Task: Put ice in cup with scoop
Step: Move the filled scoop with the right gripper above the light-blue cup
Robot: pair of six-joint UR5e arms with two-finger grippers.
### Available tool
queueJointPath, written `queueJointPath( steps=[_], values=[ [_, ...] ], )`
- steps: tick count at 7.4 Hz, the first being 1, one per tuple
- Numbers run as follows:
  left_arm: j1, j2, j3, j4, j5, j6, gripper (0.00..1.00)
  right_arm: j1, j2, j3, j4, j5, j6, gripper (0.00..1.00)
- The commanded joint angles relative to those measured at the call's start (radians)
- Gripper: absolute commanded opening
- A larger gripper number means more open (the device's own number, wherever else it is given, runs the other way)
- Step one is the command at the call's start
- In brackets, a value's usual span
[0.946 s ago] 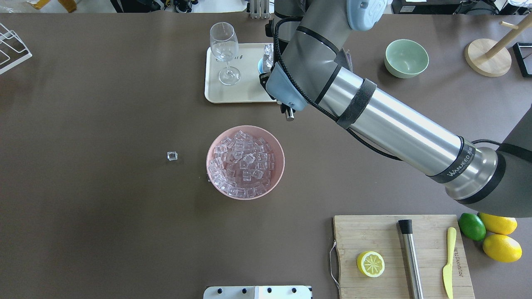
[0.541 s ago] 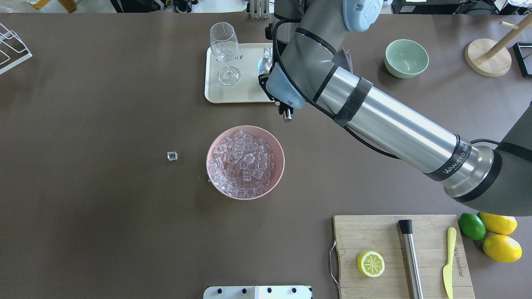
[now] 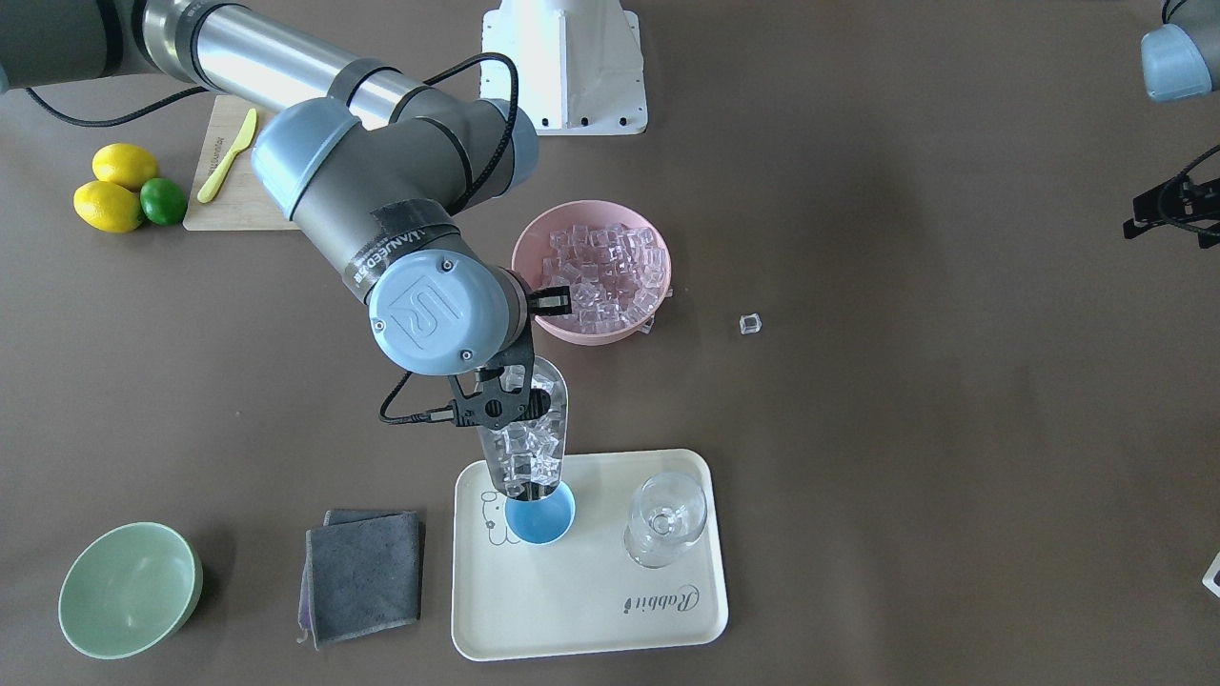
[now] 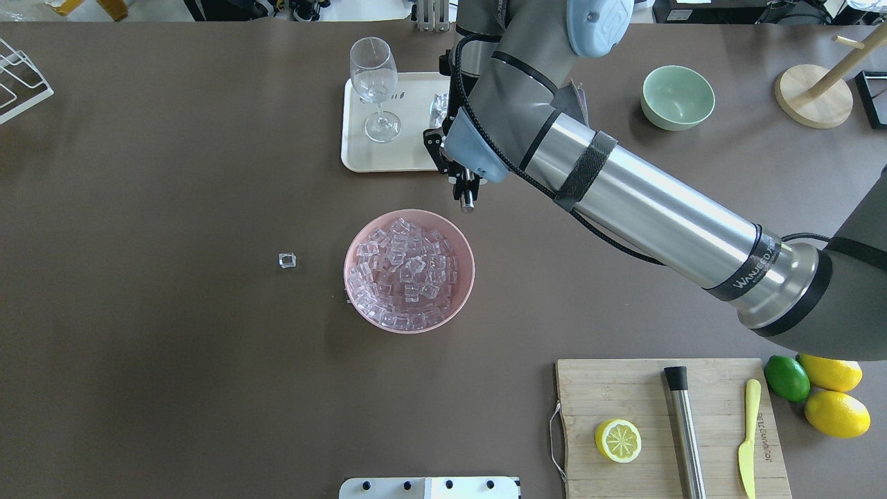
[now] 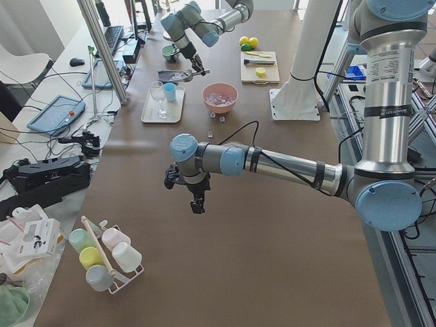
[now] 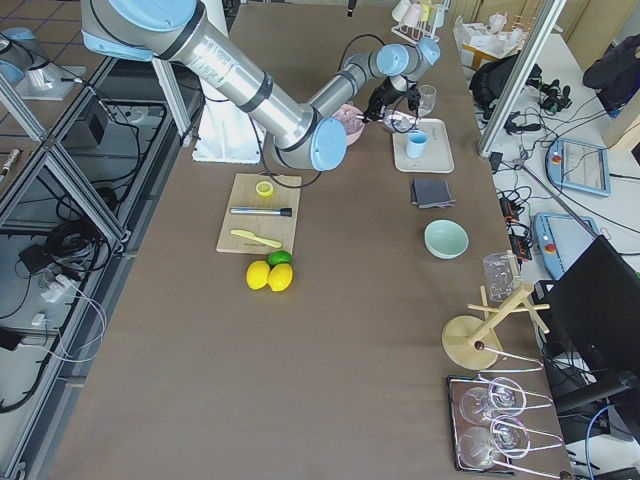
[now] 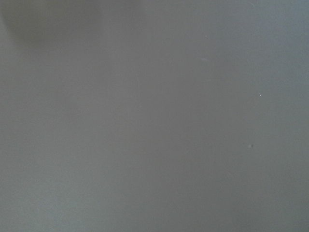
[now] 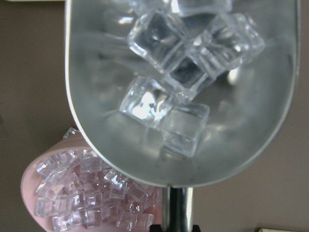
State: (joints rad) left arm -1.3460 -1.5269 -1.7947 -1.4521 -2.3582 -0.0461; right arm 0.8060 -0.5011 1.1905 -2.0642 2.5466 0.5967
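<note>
My right gripper [image 8: 176, 225] is shut on the thin handle of the steel scoop [image 3: 530, 429]. The scoop holds several clear ice cubes [image 8: 166, 72] and tilts down, with its open mouth over the near rim of the light-blue cup [image 3: 543, 522]. The cup stands on the cream tray [image 3: 591, 610]. In the overhead view my arm hides the cup, and the handle's end [image 4: 468, 202] sticks out below the wrist. A pink bowl [image 3: 581, 333] full of ice [image 4: 405, 274] sits mid-table. My left gripper [image 5: 197, 201] hangs over bare table far to the left; I cannot tell its state.
A stemmed glass [image 3: 665, 519] stands on the tray beside the cup. One loose ice cube [image 4: 287, 260] lies left of the pink bowl. There is a grey cloth [image 3: 364, 576], a green bowl [image 3: 129, 591], and a cutting board [image 4: 624, 395] with a steel cylinder [image 4: 684, 430].
My right wrist has swung slightly left and turned. The scoop's handle end moved left and toward the pink bowl, and the scoop now covers the cup in the overhead view.
</note>
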Motion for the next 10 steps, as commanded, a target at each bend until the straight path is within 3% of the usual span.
queueJointPath(
  steps=[1, 4, 6, 10],
  values=[
    [-0.009, -0.009, 0.026, -0.002, -0.001, 0.000, 0.98, 0.004, -0.001, -0.003, -0.019, 0.065, 0.000, 0.00],
    [-0.019, -0.004, 0.014, -0.002, -0.004, 0.000, 0.98, 0.039, 0.009, -0.005, -0.054, 0.170, 0.002, 0.00],
    [-0.091, 0.005, 0.017, -0.001, -0.006, 0.000, 0.98, 0.055, 0.013, -0.005, -0.066, 0.231, 0.002, 0.00],
    [-0.142, 0.046, -0.017, -0.004, -0.007, 0.000, 0.98, 0.050, 0.042, -0.014, -0.065, 0.276, 0.002, 0.00]
  ],
)
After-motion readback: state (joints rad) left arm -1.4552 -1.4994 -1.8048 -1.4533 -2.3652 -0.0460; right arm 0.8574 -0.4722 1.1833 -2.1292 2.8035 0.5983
